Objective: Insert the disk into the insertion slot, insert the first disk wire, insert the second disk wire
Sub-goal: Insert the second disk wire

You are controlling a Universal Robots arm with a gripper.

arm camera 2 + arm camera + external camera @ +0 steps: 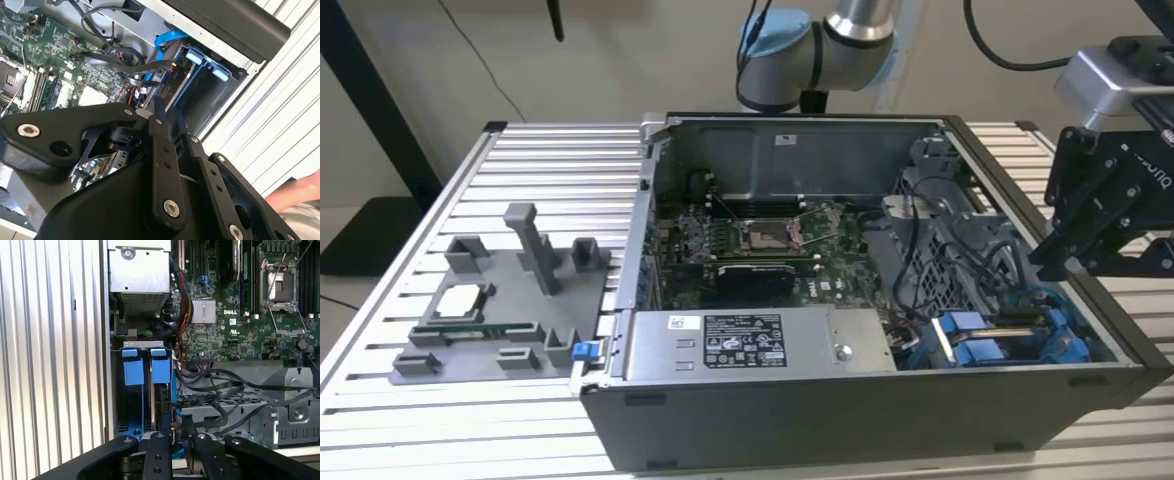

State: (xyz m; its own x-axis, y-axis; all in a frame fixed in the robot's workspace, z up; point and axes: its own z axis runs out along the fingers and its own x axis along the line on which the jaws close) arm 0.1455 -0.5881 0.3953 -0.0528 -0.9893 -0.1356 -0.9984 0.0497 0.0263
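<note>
**A:** Entry: where is the tool?

**B:** The black multi-link gripper [1065,255] hangs over the corner of the open grey computer case [854,420] on the exterior view's right, nearest that camera. The case stands on the slatted aluminium table [400,420]. In both wrist views the gripper [175,435] sits close above the rectangular grey sheet-metal insertion slot [142,344].

**A:** Wide or narrow?

**B:** Cannot tell. The tips are in the air above the cables, and the linkage covers them.

**A:** The disk?

**B:** In the first wrist view a thin slab stands on edge inside the slot, under one of two bright blue plastic tabs [161,371]. I read it as the blue-framed metal disk [163,402]. Its label is hidden.

**A:** Wires?

**B:** Black flat cables [215,387] run from just beside the slot across the perforated grey metal cage [280,420]. In the second wrist view a black connector with red and yellow leads [167,75] lies at the slot's mouth, just beyond the gripper [154,117]. I cannot tell whether it is seated.

**A:** Anything else?

**B:** The grey power-supply box with a black label [761,342] lies along the case's near wall. The green motherboard [761,235] is behind it. A grey plastic parts fixture [507,300] stands near the table's edge on the exterior view's left.
</note>
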